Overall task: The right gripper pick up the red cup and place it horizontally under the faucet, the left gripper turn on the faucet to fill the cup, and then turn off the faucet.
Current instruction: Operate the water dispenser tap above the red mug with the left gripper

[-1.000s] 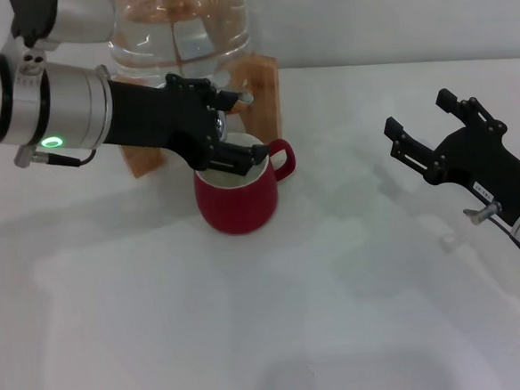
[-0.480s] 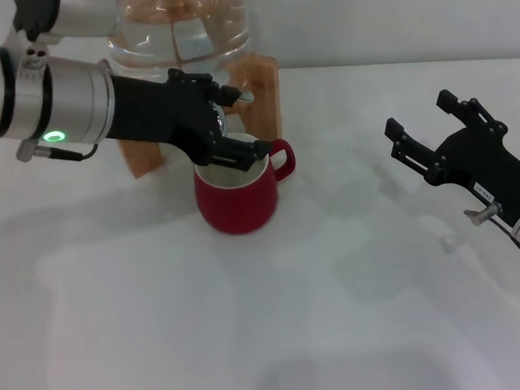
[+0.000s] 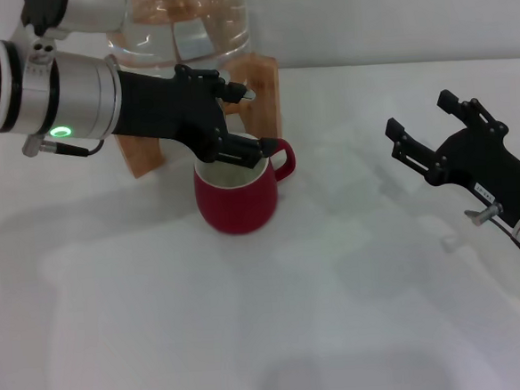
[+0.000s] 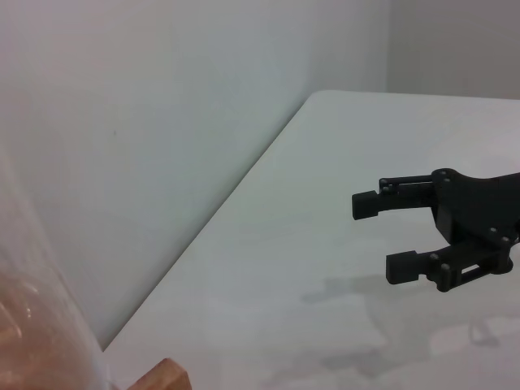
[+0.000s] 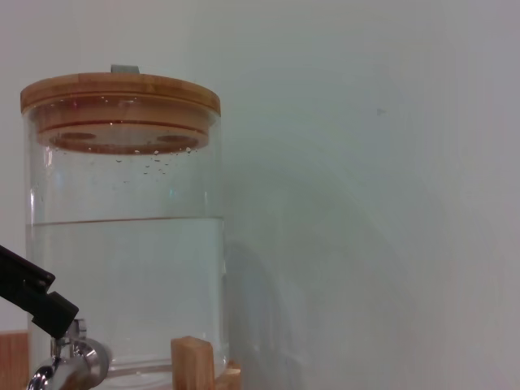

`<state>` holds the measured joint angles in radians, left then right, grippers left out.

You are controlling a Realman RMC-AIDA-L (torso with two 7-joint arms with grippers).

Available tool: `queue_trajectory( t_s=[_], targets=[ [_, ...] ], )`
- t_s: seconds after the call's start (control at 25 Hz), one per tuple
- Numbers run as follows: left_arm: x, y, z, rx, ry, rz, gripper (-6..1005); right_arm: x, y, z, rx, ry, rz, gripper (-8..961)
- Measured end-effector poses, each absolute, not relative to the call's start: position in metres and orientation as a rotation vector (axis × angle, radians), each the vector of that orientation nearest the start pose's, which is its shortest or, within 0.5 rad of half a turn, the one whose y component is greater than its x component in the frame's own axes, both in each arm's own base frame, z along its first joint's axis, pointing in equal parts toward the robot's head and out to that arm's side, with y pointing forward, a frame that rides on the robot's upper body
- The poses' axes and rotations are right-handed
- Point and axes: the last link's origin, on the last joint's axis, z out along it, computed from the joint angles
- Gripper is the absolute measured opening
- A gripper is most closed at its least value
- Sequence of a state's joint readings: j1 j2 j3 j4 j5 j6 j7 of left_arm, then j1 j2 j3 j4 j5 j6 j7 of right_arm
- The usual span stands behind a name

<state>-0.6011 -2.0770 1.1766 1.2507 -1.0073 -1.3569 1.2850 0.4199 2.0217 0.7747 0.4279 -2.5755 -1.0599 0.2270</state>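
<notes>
The red cup (image 3: pixel 236 199) stands upright on the white table, handle to the right, below the faucet. Of the faucet (image 3: pixel 247 96) only a chrome tip shows in the head view; in the right wrist view its chrome body (image 5: pixel 77 363) sits under a black finger (image 5: pixel 28 292). My left gripper (image 3: pixel 241 120) is open and straddles the faucet, one finger on top by the lever and the other just over the cup's rim. My right gripper (image 3: pixel 421 118) is open and empty, hovering well to the right of the cup; it also shows in the left wrist view (image 4: pixel 380 236).
A glass water jar (image 3: pixel 177 31) with a bamboo lid (image 5: pixel 120 91) stands on a wooden stand (image 3: pixel 263 86) at the back, behind the cup. The wall runs close behind it. White table (image 3: pixel 340 314) lies in front and between the arms.
My left gripper has shifted slightly up and to the right at the faucet, now covering the chrome body. The cup and the right arm have not moved.
</notes>
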Motion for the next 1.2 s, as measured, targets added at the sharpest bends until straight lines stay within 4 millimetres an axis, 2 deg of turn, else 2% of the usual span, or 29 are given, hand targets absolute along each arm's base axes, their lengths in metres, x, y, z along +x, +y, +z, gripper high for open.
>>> queue_trajectory(
  t_s=[1.2],
  targets=[
    [-0.1403,0.3901,0.0119,-2.776,-0.221,-0.18,874,0.2626,0.3319,-0.0575,-1.951,0.459,0.867,860]
  ],
)
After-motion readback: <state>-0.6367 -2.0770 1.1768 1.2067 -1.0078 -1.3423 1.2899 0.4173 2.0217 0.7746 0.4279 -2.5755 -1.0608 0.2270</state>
